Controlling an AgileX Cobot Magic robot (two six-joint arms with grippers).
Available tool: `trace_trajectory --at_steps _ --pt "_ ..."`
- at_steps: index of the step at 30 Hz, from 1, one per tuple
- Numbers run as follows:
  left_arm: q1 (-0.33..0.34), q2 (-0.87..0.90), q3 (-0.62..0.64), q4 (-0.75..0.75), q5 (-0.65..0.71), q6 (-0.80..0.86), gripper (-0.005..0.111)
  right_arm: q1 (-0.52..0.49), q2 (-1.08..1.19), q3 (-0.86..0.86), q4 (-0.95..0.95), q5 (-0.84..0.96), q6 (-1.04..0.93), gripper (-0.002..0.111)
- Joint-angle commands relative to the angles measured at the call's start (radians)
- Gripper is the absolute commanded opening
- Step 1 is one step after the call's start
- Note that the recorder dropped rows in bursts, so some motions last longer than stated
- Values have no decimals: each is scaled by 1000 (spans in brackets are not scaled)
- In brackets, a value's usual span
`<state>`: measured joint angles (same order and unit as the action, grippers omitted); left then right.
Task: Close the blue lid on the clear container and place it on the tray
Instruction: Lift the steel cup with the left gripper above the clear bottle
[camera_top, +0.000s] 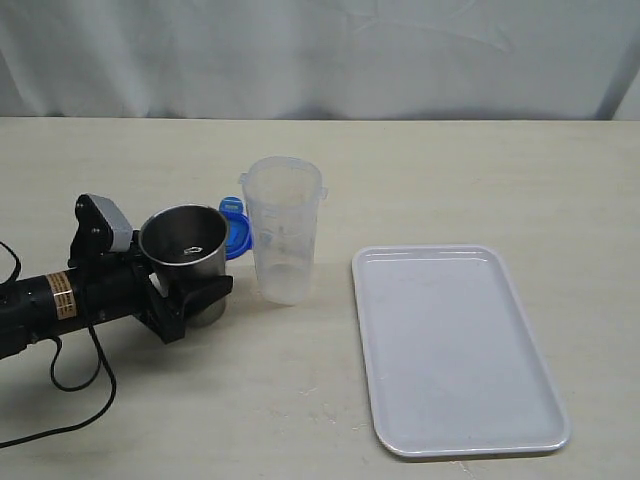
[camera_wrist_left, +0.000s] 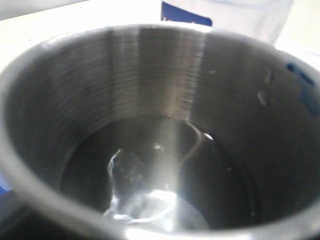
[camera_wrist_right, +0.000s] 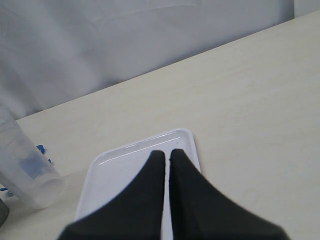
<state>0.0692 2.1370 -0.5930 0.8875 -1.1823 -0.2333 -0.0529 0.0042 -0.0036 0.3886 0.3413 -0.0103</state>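
The clear container stands upright and open on the table, left of the tray. Behind it, the blue lid lies flat, half hidden by the steel cup. My left gripper reaches in from the left with its fingers against the cup's side, holding it. The left wrist view looks straight down into the cup; a strip of the blue lid shows past the rim. My right gripper is shut and empty in front of the tray, with the clear container off to one side.
A black cable trails from the left arm across the table's front left. A white cloth backdrop hangs behind the table's far edge. The tray holds nothing.
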Motion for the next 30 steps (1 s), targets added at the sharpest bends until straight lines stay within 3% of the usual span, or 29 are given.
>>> trace_trajectory --at_steps 1,11,21,30 --pt "-1 -28 -2 -36 -39 0 0 -3 -4 4 1 2 1 4" --pt "-1 -157 -2 -57 -39 0 0 -3 -4 4 1 2 1 4" --pt "1 -277 -21 -198 -39 -69 0 -3 -4 4 1 2 1 4" --pt "-1 -357 -163 -175 243 -255 0 -3 -4 4 1 2 1 4"
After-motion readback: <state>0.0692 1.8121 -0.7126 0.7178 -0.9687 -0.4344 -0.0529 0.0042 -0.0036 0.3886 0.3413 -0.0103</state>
